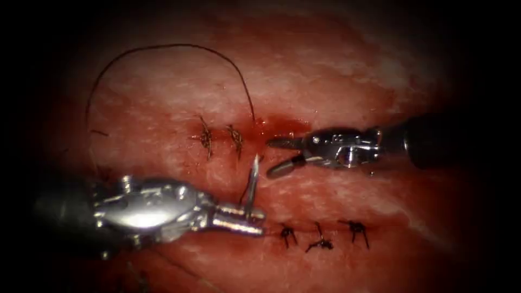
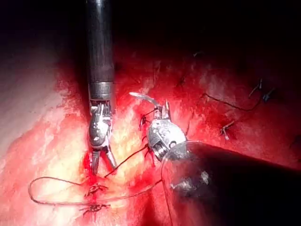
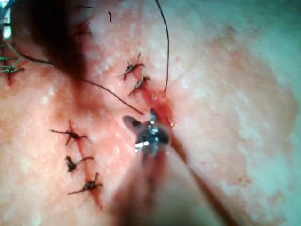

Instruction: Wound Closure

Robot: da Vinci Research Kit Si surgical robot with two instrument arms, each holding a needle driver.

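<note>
At about eight o'clock in the endoscope view my left end effector (image 1: 255, 217) is clamped on the needle (image 1: 252, 182), gripping it low on its curve so that the rest of the steel rises free toward the upper cut, its tip in the air just short of the wound and not in the tissue (image 1: 336, 70). The thread (image 1: 163, 48) arcs from about ten o'clock up over the tissue and comes down to the upper cut (image 1: 271, 126) near the centre, where it seems to enter beside a patch of red fluid (image 1: 282, 126). Left of that spot, two knotted stitches (image 1: 220, 138) already sit across the upper cut. At about three o'clock my right end effector (image 1: 277, 154) hangs with its jaws spread moderately wide, holding nothing, its tips close to the needle's point and to the wet part of the cut. Toward five o'clock, three more knotted stitches (image 1: 321, 236) lie in a row along the lower cut (image 1: 380, 220). As I judge it, the closure is well along: five stitches are tied, while the stretch of the upper cut to the right of the two knots looks open and would still need stitches. I can read no brand, label or writing on the tools or the tissue.
</note>
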